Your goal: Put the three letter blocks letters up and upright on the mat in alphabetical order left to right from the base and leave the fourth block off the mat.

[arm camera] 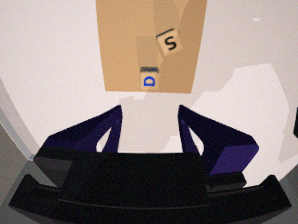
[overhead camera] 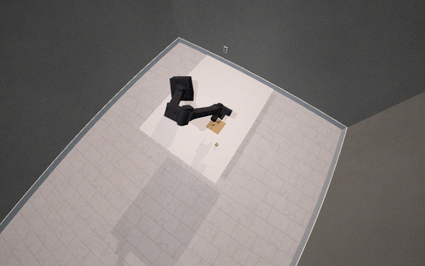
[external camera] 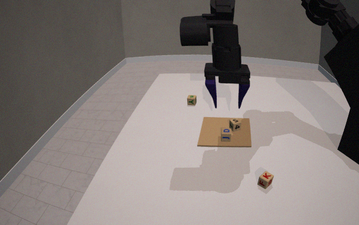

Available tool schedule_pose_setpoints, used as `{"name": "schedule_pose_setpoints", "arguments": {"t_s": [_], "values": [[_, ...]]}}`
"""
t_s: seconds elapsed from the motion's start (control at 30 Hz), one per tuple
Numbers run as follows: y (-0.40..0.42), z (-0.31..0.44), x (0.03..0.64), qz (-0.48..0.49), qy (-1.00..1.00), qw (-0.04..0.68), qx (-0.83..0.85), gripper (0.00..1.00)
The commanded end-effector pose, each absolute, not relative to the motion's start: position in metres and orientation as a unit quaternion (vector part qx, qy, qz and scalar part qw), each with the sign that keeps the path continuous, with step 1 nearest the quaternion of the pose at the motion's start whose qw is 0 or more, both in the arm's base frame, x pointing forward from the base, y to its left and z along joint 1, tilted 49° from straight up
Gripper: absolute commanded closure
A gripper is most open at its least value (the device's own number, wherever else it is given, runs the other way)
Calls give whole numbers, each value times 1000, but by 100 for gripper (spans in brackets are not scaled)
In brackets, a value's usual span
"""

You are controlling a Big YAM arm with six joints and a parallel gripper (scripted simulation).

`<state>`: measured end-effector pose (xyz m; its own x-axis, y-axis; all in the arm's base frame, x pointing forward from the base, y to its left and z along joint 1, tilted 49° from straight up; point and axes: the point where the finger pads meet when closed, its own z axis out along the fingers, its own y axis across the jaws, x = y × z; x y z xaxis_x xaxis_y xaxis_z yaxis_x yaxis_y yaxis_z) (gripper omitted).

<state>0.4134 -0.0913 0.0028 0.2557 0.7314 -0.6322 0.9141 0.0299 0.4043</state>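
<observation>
A flat tan square mat (external camera: 211,132) lies on the white table top and carries two small pale wooden cubes: one with a blue D on top and a blue J on its side (external camera: 226,134), and just behind it, rotated askew, one with a black S on top and a black 4 on its side (external camera: 235,124). A third cube with a red K on top (external camera: 265,179) rests on the table well off the mat's near right corner. A fourth with a green Y on its side (external camera: 191,99) sits off the mat beyond its far left corner.
</observation>
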Motion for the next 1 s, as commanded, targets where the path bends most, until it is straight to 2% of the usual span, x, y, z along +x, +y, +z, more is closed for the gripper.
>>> {"name": "schedule_pose_setpoints", "arguments": {"t_s": [0.0, 0.6, 0.97], "values": [[-83, 14, 419, -100, 592, 406, 688, 0], [-96, 13, 414, -124, 618, 400, 666, 0], [-106, 17, 407, -210, 754, 361, 508, 0]]}}
